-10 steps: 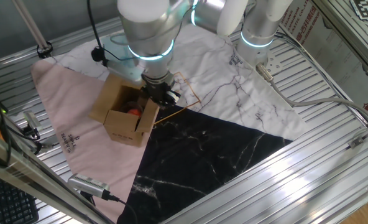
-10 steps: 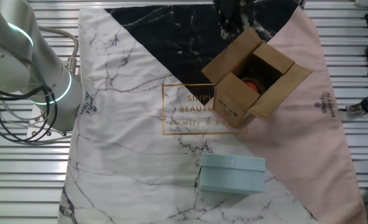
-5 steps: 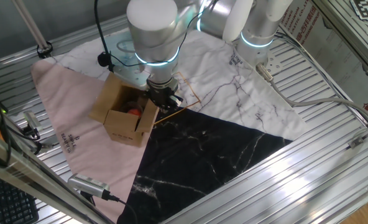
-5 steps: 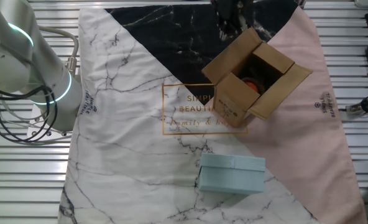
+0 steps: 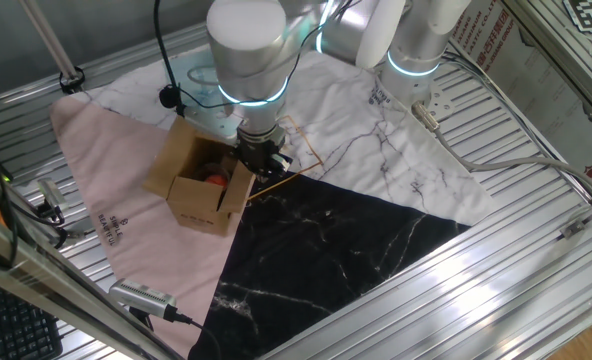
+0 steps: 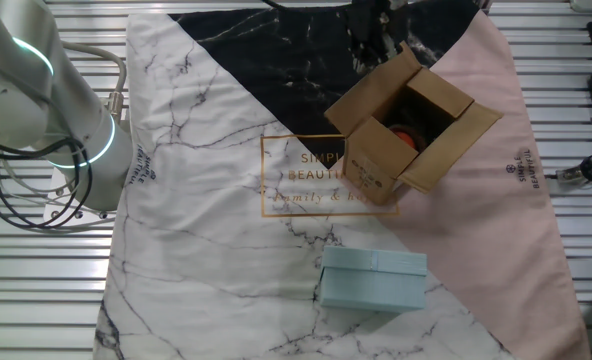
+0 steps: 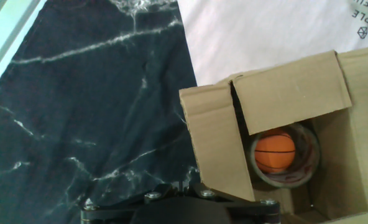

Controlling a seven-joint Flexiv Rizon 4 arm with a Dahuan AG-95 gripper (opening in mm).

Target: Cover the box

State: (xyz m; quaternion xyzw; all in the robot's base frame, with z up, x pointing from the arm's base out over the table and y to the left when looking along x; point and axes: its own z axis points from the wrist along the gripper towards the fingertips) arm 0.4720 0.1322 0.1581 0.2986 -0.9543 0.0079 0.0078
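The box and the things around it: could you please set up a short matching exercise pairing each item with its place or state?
Items:
1. box
2. orange ball
3. pale blue case
4. gripper

Places or states:
A. lies closed on the white marbled cloth, apart from the carton
B. sits inside the carton, within a roll of clear tape
C. hangs at the carton's edge beside the black cloth
D. stands with its top flaps open

Pairs: 1-D, 2-B, 3-A, 4-C
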